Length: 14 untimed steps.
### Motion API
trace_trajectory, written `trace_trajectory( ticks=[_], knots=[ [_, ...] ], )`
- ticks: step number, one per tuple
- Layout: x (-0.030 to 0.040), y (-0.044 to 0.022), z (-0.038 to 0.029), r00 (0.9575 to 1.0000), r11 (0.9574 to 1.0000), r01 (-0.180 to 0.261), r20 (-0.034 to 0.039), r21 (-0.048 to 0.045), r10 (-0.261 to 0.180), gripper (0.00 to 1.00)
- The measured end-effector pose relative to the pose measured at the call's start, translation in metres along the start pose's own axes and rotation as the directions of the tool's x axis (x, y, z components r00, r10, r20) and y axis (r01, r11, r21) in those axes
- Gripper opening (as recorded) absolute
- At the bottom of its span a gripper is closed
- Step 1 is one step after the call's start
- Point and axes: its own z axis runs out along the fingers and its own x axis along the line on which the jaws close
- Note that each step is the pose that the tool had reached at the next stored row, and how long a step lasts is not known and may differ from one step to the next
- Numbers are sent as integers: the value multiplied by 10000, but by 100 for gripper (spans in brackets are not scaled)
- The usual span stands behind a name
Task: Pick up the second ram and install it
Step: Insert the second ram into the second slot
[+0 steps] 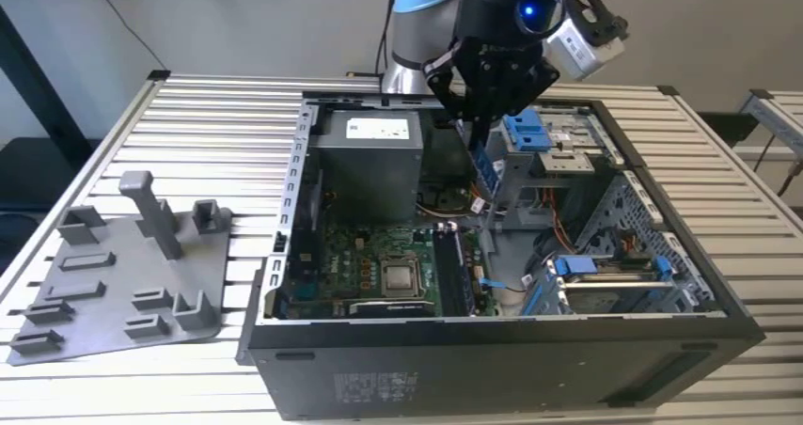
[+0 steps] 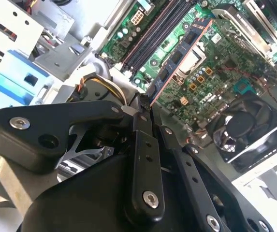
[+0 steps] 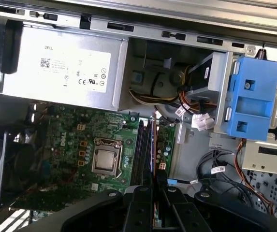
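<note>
The gripper (image 1: 479, 122) is clasping the second ram (image 1: 484, 173) over the computer case (image 1: 502, 369), seemingly above the memory slots (image 3: 141, 145). The blue bracket (image 1: 528, 129) is crowding it on the exterior view's right.

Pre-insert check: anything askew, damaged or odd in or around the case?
Nothing stands out. The hand is shut on the middle of the second ram, which looks unbent, over the motherboard in the open computer case. No visible damage or loose parts.

Barcode sticker (image 3: 47, 63) and certification marks (image 3: 87, 81) on the grey power supply (image 3: 32, 89), small print illegible.
</note>
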Motion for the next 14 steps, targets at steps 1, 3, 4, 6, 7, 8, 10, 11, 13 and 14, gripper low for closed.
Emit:
trace_trajectory(
  ticks=[1, 3, 4, 6, 7, 8, 10, 11, 13, 14],
  knots=[
    [0, 0, 17, 9999, 9999, -109, 0, 3, 109, 14],
    [0, 0, 52, 9994, 9994, -359, 2, 3, 359, 14],
    [0, 0, 65, 9987, 9987, -509, 3, 4, 509, 14],
    [0, 0, 84, 9974, 9974, -721, 5, 6, 721, 14],
    [0, 0, 91, 9973, 9973, -737, 4, 7, 737, 14],
    [0, 0, 107, 9969, 9969, -782, 6, 6, 782, 14],
    [0, 0, 141, 9945, 9945, -1044, 8, 7, 1044, 14],
    [1, -1, 157, 9933, 9933, -1153, 10, 7, 1153, 14],
    [1, -1, 173, 9920, 9920, -1260, 11, 2, 1260, 14],
    [0, -1, 173, 9920, 9920, -1260, 11, 2, 1260, 14]
  ],
)
